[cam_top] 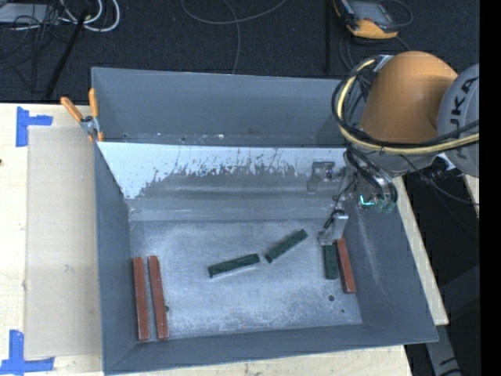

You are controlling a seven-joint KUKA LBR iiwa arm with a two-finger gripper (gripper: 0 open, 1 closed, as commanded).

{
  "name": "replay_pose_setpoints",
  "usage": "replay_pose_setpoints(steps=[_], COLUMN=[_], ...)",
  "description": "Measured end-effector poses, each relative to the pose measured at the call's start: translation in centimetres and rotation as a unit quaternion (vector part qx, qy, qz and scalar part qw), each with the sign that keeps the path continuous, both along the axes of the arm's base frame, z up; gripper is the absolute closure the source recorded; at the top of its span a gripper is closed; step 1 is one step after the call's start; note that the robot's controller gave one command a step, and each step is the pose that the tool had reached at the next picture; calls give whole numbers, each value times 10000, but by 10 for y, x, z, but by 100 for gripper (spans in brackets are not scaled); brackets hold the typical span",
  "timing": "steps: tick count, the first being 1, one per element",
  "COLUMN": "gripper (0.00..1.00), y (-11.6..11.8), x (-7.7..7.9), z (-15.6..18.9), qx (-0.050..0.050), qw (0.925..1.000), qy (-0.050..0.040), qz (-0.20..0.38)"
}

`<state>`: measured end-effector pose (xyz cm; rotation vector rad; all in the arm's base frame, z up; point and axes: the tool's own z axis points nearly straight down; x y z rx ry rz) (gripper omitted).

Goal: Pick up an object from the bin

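While the hand [335, 227] hangs over the green bar [331, 262] and brown bar [346, 269] at the right of the bin [235, 116], how far open it is cannot be told.

Three reddish-brown bars [141, 300] [159, 298] [346, 267], three dark green bars [233, 265] [286, 245] [330, 262], one grey metal bin [235, 116]

1. The arm [472, 104] comes in from the right, with its wrist bent downward.
2. An orange cover [407, 92] caps the wrist, and cables [348, 128] loop round it.
3. The gripper [335, 227] hangs below and left of the cover, pointing down.
4. A teal light [368, 202] glows on the gripper's body.
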<state>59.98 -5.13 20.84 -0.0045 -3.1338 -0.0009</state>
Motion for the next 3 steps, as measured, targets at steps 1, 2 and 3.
replay_pose_setpoints(steps=[1, 2, 3], gripper=[0, 100, 100], y=[20, 19, 12], x=[-5, -3, -6], z=[-136, -132, 4], qx=[11, 3, -5], qw=[9944, 9944, 9797], qy=[-3, -38, -84], qz=[1054, 1056, 2001])
